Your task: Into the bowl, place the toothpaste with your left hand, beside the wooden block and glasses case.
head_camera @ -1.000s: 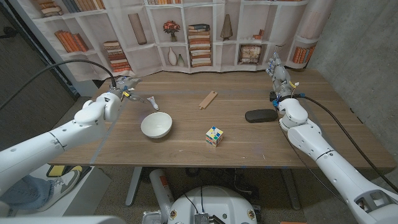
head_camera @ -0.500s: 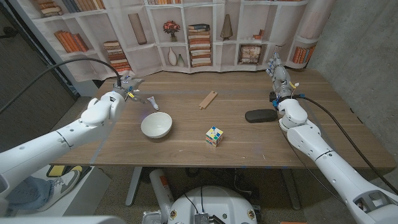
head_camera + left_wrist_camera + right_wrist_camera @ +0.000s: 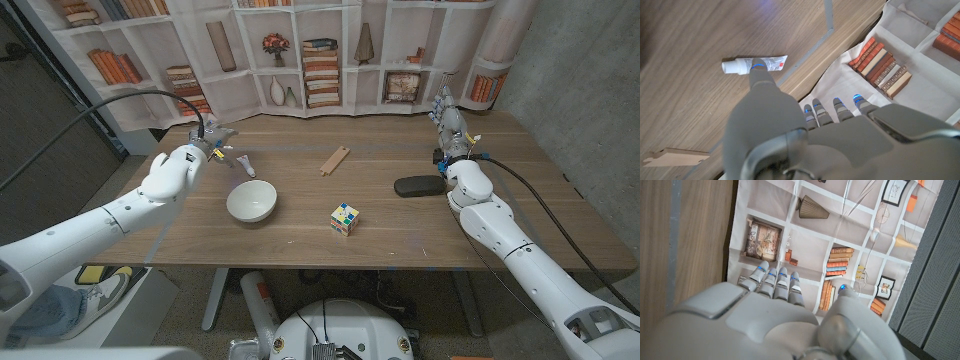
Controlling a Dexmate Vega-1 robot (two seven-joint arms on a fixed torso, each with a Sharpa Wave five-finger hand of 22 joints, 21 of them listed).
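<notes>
A small white toothpaste tube (image 3: 241,162) lies on the wooden table just beyond the white bowl (image 3: 251,201), which has nothing in it. My left hand (image 3: 205,143) hovers right beside the tube with its fingers apart, holding nothing. In the left wrist view the thumb (image 3: 762,82) reaches over the toothpaste tube (image 3: 755,65). The wooden block (image 3: 335,159) lies mid-table and the black glasses case (image 3: 419,185) further right. My right hand (image 3: 449,118) is held level behind the case, fingers straight and holding nothing.
A colourful puzzle cube (image 3: 345,218) sits near the front, right of the bowl. A printed bookshelf backdrop (image 3: 320,60) hangs behind the table's far edge. The wooden block (image 3: 675,156) also appears in the left wrist view.
My left hand has turned slightly, staying close to the toothpaste. The tube, bowl and right hand have stayed put.
</notes>
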